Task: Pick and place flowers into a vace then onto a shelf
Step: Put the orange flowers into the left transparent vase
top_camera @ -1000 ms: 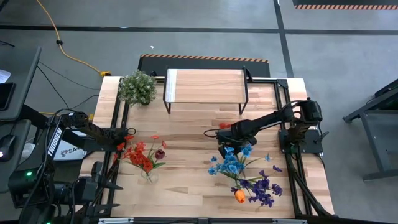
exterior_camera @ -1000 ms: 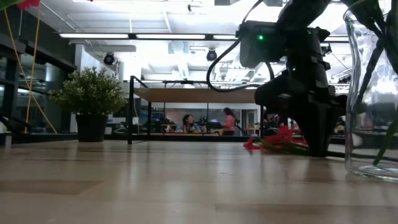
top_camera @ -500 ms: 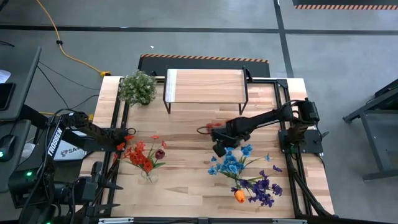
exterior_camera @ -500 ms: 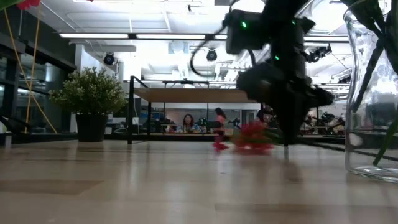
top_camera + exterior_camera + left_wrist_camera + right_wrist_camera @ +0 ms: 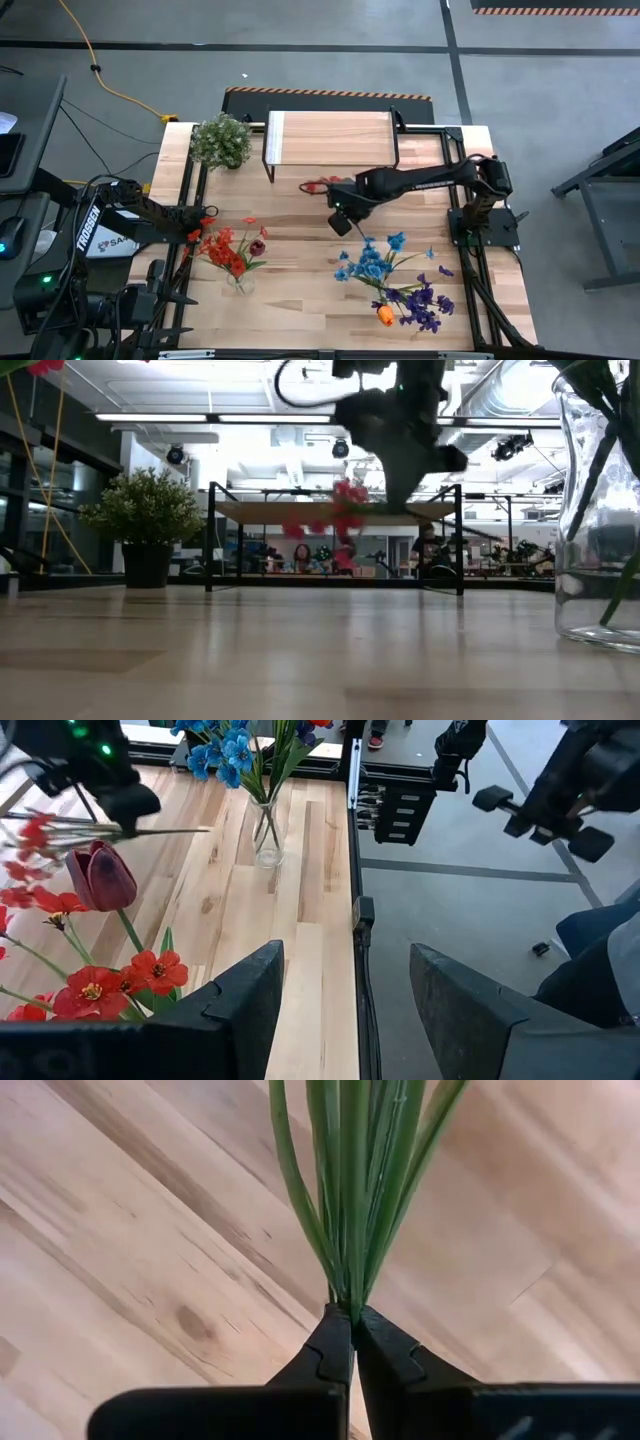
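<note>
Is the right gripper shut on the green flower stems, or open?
Shut: the right gripper has its dark fingertips pinched together on the green flower stems.

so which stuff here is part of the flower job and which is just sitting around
Job:
- red flowers clamped by the stems in the right gripper
- vase of red flowers
- vase of blue and purple flowers
- shelf

Sitting around:
- potted plant
- left gripper, waiting at the table's left edge

bushy potted plant [image 5: 221, 141] at table's far left corner, yellow cable [image 5: 95, 68] on floor
</note>
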Robot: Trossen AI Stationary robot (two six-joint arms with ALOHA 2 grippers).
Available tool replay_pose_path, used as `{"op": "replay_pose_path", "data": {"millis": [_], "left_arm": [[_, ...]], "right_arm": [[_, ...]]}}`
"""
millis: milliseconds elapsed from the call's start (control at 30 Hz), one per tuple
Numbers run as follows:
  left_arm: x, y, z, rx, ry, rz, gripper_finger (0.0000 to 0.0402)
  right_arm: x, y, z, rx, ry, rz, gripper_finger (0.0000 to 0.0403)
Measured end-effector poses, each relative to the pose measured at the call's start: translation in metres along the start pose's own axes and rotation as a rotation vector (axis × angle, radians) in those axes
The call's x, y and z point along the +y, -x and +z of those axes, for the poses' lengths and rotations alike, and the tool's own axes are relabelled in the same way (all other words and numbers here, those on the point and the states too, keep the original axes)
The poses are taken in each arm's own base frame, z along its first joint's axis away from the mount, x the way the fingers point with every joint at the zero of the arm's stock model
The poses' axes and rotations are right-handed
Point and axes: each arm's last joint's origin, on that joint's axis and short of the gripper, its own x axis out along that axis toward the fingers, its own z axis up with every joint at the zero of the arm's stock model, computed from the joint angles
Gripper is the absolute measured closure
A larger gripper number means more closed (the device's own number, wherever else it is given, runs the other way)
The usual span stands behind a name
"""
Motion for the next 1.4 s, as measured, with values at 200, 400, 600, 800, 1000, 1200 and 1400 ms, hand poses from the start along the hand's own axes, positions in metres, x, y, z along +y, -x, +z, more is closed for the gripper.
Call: {"op": "replay_pose_path", "data": {"millis": [200,400,600,800,1000,1200,1400], "left_arm": [[0.000,0.000,0.000,0.000,-0.001,0.000,0.0151],[0.000,0.000,0.000,0.000,0.000,0.000,0.0151],[0.000,0.000,0.000,0.001,0.000,0.000,0.0151],[0.000,0.000,0.000,0.000,0.000,0.000,0.0151],[0.000,0.000,0.000,0.000,0.001,0.000,0.0151],[0.000,0.000,0.000,0.000,0.002,0.000,0.0151],[0.000,0.000,0.000,0.000,0.002,0.000,0.0151]], "right_arm": [[0.008,0.032,0.012,-0.091,0.029,-0.010,0.0402],[0.018,0.062,0.022,-0.184,0.052,0.048,0.0402],[0.023,0.090,0.029,-0.278,0.081,0.061,0.0403],[0.025,0.121,0.034,-0.374,0.093,0.069,0.0403],[0.028,0.155,0.038,-0.466,0.107,0.139,0.0403],[0.032,0.190,0.033,-0.571,0.137,0.202,0.0403],[0.041,0.223,0.020,-0.718,0.154,0.243,0.0403]]}}
